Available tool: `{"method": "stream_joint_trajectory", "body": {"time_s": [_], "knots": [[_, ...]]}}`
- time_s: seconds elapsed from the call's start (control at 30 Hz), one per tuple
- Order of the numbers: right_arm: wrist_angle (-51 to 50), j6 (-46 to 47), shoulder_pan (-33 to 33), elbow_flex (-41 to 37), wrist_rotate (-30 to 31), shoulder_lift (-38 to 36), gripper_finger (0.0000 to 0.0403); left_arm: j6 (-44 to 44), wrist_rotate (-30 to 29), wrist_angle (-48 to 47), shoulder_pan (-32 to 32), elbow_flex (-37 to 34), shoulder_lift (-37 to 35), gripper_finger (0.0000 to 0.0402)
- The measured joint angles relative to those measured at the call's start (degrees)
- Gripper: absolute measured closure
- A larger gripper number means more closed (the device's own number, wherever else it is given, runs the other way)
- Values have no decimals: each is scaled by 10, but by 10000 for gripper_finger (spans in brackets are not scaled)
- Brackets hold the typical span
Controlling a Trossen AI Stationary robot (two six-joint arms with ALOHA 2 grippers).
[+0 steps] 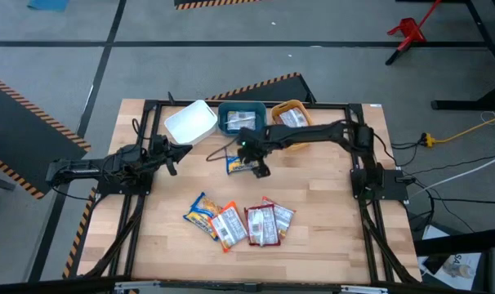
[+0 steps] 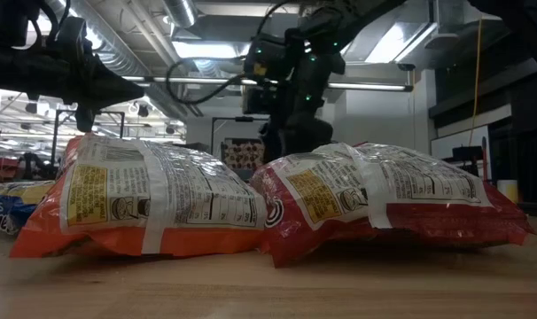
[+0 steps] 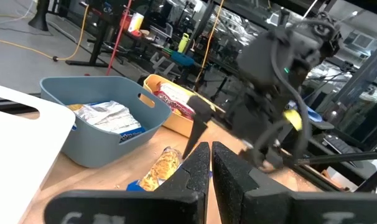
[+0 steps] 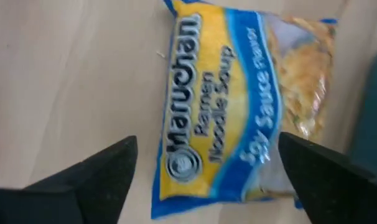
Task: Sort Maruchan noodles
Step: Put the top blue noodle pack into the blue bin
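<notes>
Sorting partly done, by present layout.

White bin (image 1: pixel 190 122): no packet visible inside. Teal bin (image 1: pixel 240 117): holds a blue-white packet (image 1: pixel 234 122). Orange bin (image 1: pixel 292 116): holds a red packet (image 1: pixel 292 118).

Left on the worktop (image 1: pixel 329 245): a loose cluster of about four packets (image 1: pixel 239 221) near the front edge, orange-yellow and red-maroon among them; one blue-yellow soy sauce packet (image 4: pixel 238 93) lying flat just in front of the teal bin.

Left gripper (image 3: pixel 210 163): pressed together, empty, parked at the worktop's left side.

Right gripper (image 4: pixel 207 177): spread wide, directly above the soy sauce packet, a finger to either side, nothing held. Contact with the packet not determinable.
</notes>
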Motion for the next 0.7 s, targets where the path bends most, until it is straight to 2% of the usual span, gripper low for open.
{"method": "stream_joint_trajectory", "body": {"time_s": [0.2,0.43,0.57,0.7], "knots": [[14,0,26,0,91,16,11,0,0,0,0,0,0,390],[33,29,28,3,119,48,16,0,1,0,0,0,2,390],[43,47,30,3,178,60,17,-5,2,0,0,0,6,390],[42,64,30,3,189,60,32,-7,4,0,0,0,7,390]]}}
